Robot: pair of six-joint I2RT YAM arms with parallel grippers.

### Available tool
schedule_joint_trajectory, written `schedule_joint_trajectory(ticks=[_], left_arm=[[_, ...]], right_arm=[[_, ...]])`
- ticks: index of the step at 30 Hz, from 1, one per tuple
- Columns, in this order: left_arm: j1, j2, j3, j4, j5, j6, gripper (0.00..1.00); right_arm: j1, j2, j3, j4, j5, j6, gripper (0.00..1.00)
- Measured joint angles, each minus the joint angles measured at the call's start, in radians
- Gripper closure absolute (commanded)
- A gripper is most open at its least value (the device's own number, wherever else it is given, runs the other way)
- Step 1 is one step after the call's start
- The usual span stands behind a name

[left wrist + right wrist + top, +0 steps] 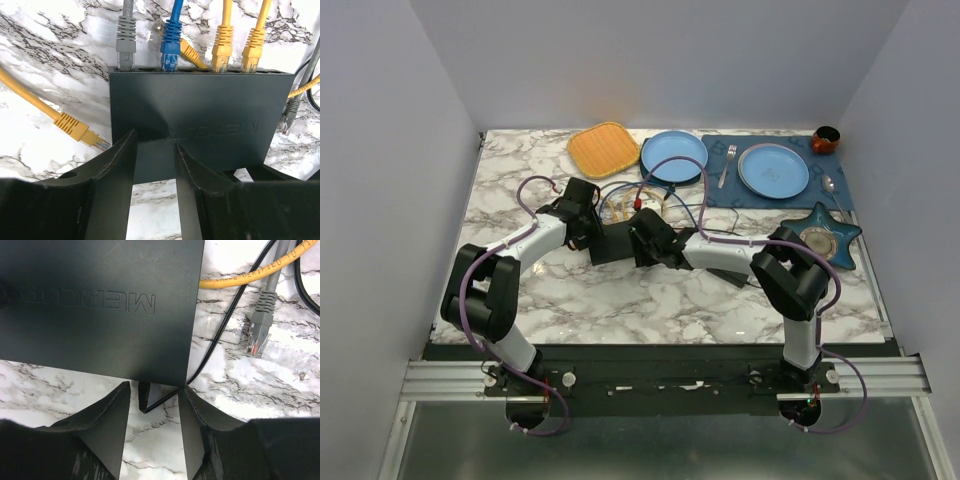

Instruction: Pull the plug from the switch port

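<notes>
The switch is a flat black box lying mid-table between both grippers. In the left wrist view a grey, a blue and two yellow plugs sit in the ports on the far edge of the switch. My left gripper is open, its fingertips over the switch's near edge. In the right wrist view a small black plug with a thin black cable sticks out of the edge of the switch. My right gripper is open, with that plug between its fingertips, untouched.
Loose plugs lie on the marble: a yellow one left of the switch, a grey one to its right beside a yellow cable. Behind are a woven mat, a blue plate and a placemat with plate; a star dish is far to the right.
</notes>
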Motion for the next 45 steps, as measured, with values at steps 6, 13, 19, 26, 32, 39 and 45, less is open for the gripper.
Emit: schedule_joint_trajectory(ticks=[6, 13, 19, 26, 32, 39, 45], left_arm=[[0.000, 0.000, 0.000, 0.000, 0.000, 0.000, 0.53], [0.000, 0.000, -0.006, 0.000, 0.000, 0.000, 0.53], [0.000, -0.012, -0.025, 0.010, 0.010, -0.002, 0.52], [-0.029, -0.134, -0.163, 0.074, 0.066, -0.050, 0.52], [-0.126, -0.177, -0.226, 0.151, 0.094, -0.097, 0.57], [-0.133, -0.121, -0.226, 0.205, 0.095, -0.129, 0.59], [-0.133, -0.042, -0.226, 0.222, 0.096, -0.152, 0.62]], right_arm=[[0.000, 0.005, 0.010, -0.009, 0.011, -0.001, 0.59], [0.000, 0.021, 0.031, -0.008, 0.011, -0.002, 0.87], [0.000, 0.021, 0.032, -0.011, 0.011, -0.001, 0.99], [0.000, 0.019, 0.030, -0.010, 0.011, -0.001, 0.99], [0.000, 0.014, 0.027, -0.010, 0.006, -0.002, 0.99], [0.000, 0.009, 0.025, -0.011, -0.011, -0.019, 0.99], [0.000, 0.000, 0.010, -0.010, -0.028, -0.029, 0.99]])
